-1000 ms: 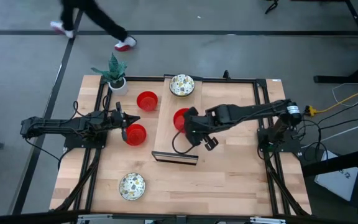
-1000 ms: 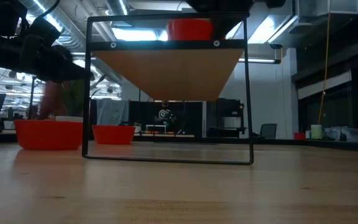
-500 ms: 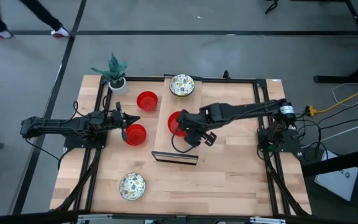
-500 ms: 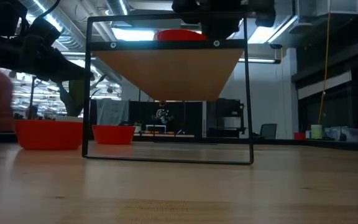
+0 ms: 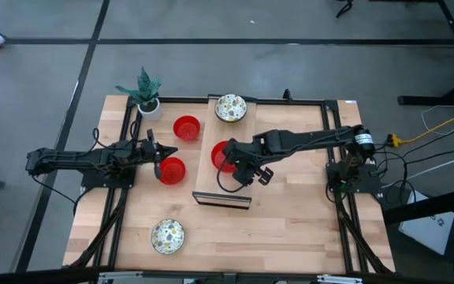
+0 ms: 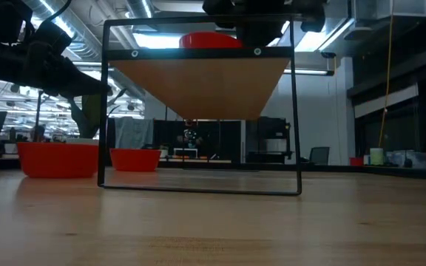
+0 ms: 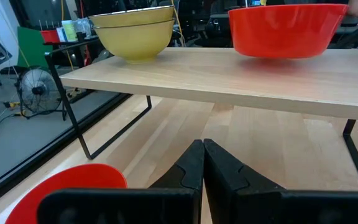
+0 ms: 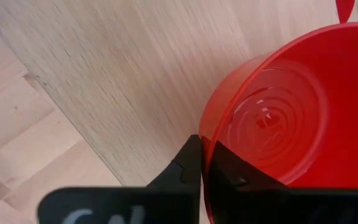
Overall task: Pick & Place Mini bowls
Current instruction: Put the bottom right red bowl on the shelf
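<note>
Right gripper (image 8: 202,163) clamped on rim of red mini bowl (image 8: 278,118) atop shelf (image 5: 211,175); glossy, rigid, light, likely slippery. Left gripper (image 7: 202,163) closed, empty.

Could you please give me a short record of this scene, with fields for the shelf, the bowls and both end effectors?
shelf: raised wooden shelf on a black frame, mid-table
on shelf: red bowl, two stacked speckled bowls
on table: two red bowls, another speckled bowl
right end effector: shut on the shelf's red bowl at its rim
left end effector: shut, empty, by the table's nearer red bowl
plant: far left corner
</note>
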Controlling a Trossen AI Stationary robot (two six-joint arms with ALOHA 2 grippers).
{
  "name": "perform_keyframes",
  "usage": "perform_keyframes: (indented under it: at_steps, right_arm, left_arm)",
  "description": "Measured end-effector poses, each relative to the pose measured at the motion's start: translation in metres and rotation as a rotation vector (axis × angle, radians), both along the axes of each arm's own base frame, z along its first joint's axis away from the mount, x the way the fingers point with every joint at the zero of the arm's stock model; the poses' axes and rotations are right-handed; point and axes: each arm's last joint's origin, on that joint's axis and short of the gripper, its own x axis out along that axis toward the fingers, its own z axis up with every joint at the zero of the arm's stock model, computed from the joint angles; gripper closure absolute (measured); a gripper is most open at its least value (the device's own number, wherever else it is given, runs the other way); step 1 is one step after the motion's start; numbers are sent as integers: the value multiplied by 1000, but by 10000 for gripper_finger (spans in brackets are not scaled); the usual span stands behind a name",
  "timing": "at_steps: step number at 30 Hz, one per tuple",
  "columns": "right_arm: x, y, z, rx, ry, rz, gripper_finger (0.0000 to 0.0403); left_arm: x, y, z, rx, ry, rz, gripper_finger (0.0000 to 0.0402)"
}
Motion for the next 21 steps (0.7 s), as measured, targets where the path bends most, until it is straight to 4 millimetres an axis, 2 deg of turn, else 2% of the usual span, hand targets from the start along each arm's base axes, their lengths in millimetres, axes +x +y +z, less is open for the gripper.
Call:
perform_keyframes:
  at_steps: [21]
  right_arm:
    - [5, 0, 3, 27, -68, -59, 385]
  left_arm:
    - [0, 0, 0, 0, 0, 0, 398]
